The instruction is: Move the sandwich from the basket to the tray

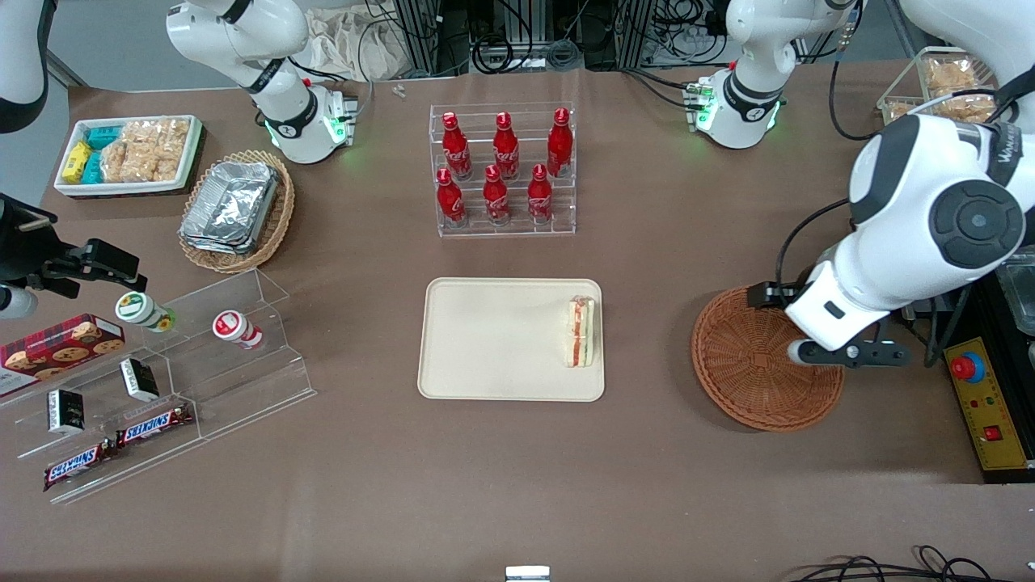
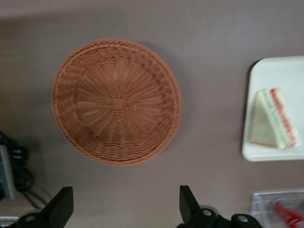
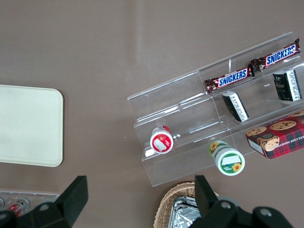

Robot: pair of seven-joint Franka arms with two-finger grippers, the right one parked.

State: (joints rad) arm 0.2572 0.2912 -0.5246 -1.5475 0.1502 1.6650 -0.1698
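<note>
In the front view the sandwich (image 1: 581, 331) lies on the tray (image 1: 485, 339), close to the tray's edge toward the working arm's end of the counter (image 1: 517, 469), its orange-red filling layers showing between the white bread; the basket (image 1: 748, 376) sits on the counter well apart from the tray, toward the working arm's end, with nothing in it; the left arm's gripper (image 1: 849, 353) hangs above the basket's rim, largely covered by the arm's white housing; farther from the camera than the tray stands a clear rack of red bottles (image 1: 503, 171). In the left wrist view the basket (image 2: 117, 101) shows its bare woven bottom; the two dark fingers (image 2: 61, 205) of the gripper (image 2: 123, 206) stand wide apart with only brown counter (image 2: 209, 42) between them, holding nothing; the sandwich (image 2: 274, 118) rests on the tray (image 2: 280, 76), apart from the basket. In the right wrist view a corner of the tray (image 3: 28, 126) lies on the counter near a clear stepped shelf (image 3: 190, 118) carrying chocolate bars (image 3: 251, 66) and small cups.
</note>
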